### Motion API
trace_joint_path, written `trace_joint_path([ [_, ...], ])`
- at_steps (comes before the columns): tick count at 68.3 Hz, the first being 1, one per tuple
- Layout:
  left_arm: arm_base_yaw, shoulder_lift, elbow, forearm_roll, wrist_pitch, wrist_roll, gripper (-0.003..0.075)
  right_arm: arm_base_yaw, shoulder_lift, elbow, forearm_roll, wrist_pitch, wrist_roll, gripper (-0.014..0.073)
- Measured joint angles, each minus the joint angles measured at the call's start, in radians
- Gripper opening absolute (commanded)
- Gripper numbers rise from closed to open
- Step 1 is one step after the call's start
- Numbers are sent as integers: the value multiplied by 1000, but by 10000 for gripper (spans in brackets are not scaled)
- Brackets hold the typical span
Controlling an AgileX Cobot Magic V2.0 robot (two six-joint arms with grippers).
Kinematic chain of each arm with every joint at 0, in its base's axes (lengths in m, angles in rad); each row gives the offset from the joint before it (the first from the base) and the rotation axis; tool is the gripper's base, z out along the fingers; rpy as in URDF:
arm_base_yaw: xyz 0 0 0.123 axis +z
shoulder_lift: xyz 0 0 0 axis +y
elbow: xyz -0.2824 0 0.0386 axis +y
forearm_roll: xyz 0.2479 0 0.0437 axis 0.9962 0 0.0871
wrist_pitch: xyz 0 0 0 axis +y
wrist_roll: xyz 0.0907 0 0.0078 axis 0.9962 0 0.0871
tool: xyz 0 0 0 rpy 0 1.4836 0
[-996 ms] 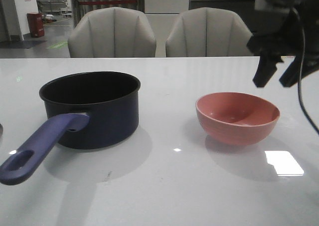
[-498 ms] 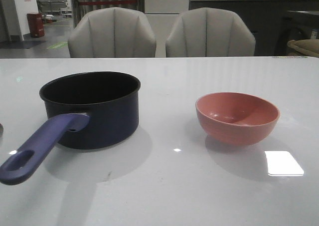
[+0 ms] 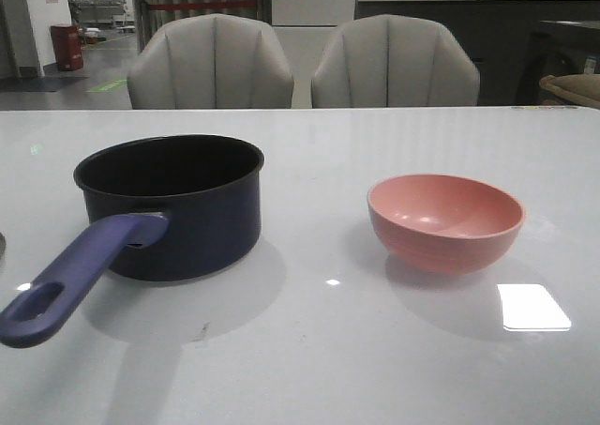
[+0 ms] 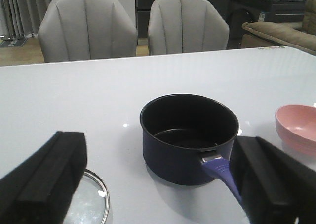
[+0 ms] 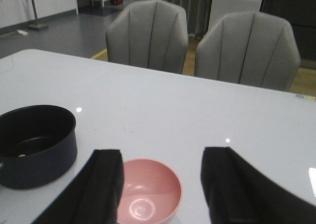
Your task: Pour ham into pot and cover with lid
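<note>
Pot (image 3: 169, 204) is being seen upright on the left half of the white worktop (image 3: 309, 350), handle (image 3: 80, 275) pointing near-left. Pink bowl (image 3: 445, 220) is sitting upright on the right half, well apart from the pot; its inside is being shown bare in the right wrist view. One small orange-red speck, likely ham (image 5: 21, 155), is being picked up on the pot floor in the right wrist view; too small to be confirmed. Lid (image 4: 89, 204) is lying flat on the worktop at the near-left of the pot, apart from it; only part of its glass and metal rim is being shown in the left wrist view.

Left pincer (image 4: 163, 184) is being held wide, nothing between its fingers (image 4: 47, 177), above the worktop with pot and lid ahead of it. Right pincer (image 5: 163, 184) is likewise being held wide and unloaded, above the bowl. Neither pincer is being caught in the front view. Two grey chairs (image 3: 211, 61) are standing at the far edge.
</note>
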Motion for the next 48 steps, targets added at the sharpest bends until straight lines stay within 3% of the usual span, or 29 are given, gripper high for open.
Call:
trace_joint_path([
  [11,0,0,0,0,-1,0,625,0,-256,150,2,-5,0,467],
  [20,0,0,0,0,-1,0,625,0,-353,218,2,12,0,438],
  [26,0,0,0,0,-1,0,625,0,-371,241,2,19,0,344],
  [34,0,0,0,0,-1,0,625,0,-374,245,2,20,0,117],
  [48,0,0,0,0,-2,0,625,0,-374,245,2,27,0,147],
])
